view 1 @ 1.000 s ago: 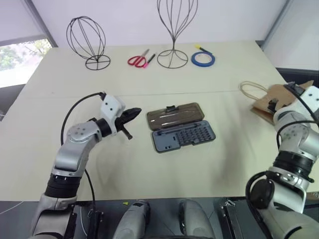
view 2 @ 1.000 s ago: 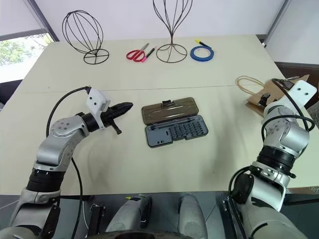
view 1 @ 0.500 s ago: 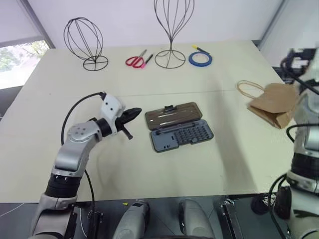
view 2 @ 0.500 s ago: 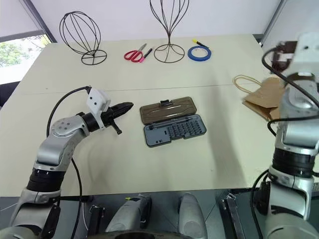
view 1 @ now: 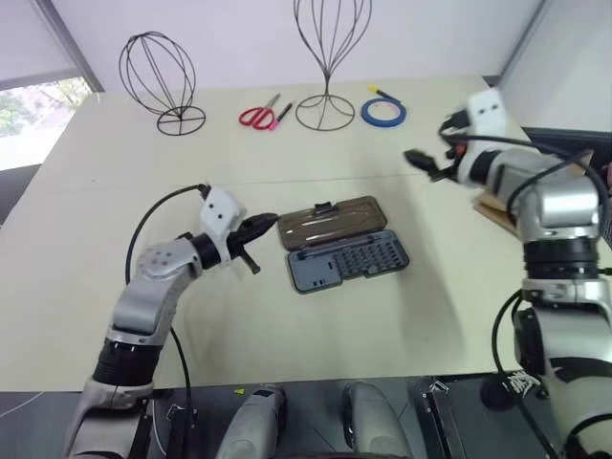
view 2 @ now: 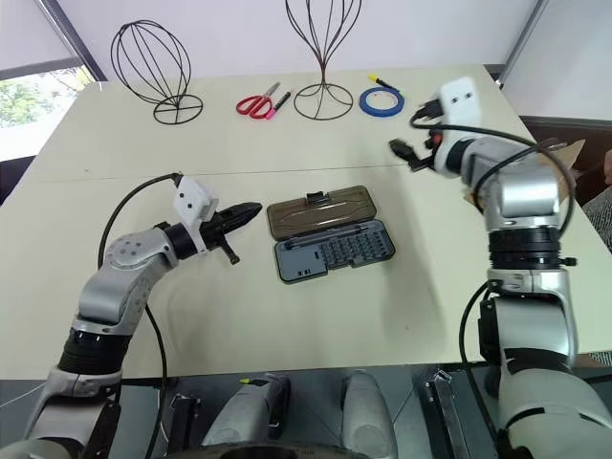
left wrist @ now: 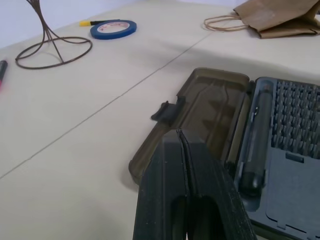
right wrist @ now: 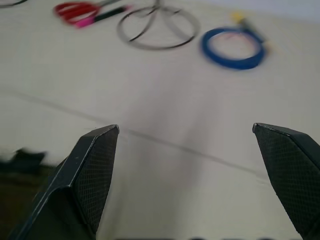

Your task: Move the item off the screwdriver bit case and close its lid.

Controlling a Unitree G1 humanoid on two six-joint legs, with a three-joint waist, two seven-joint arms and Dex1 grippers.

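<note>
The screwdriver bit case (view 1: 342, 247) lay open mid-surface, so the closed left gripper (view 1: 265, 225) beside its lid (view 1: 335, 219) risked pushing the case away, while the right gripper (view 1: 422, 162) hovered wide open.

No legible text, label, brand, number or sign was found in any view. Faint markings were seen on the inner face of the blue tape roll (left wrist: 113, 28), but they could not be read. Nothing readable was made out on the screwdriver bit case (view 1: 344, 247) or its lid (left wrist: 200, 115).
</note>
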